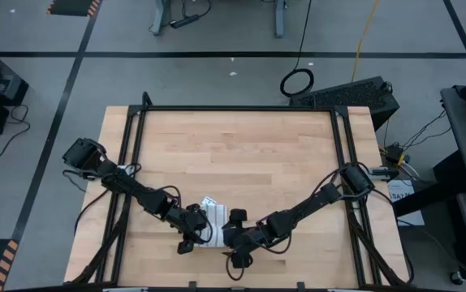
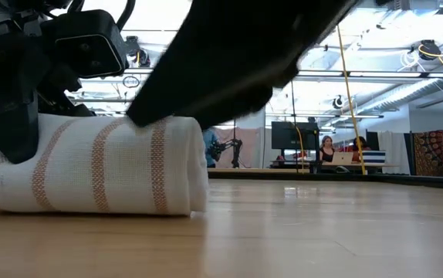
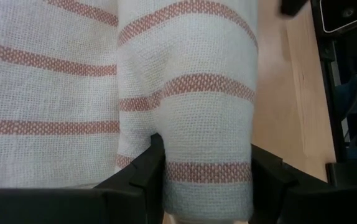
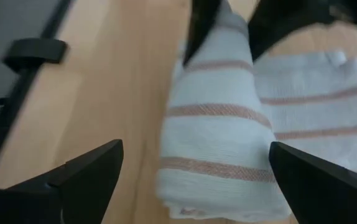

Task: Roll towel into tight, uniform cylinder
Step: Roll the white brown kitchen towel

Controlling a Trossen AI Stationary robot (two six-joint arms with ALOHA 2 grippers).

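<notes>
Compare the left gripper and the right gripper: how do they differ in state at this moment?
The left gripper is shut on the rolled part of the towel, one finger on each side; the right gripper is open and holds nothing. The left gripper touches the roll; the right gripper's fingers stand wide of it. Both are at the same towel.

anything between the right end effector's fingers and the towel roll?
No. In the right wrist view the right end effector straddles the towel with fingers wide; only bare wooden table shows in the left gap, and the towel's own flat part in the right.

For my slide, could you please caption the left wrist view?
Left pincer clamps the rolled end of the white woven towel with reddish stripes on the pale wooden table.
</notes>
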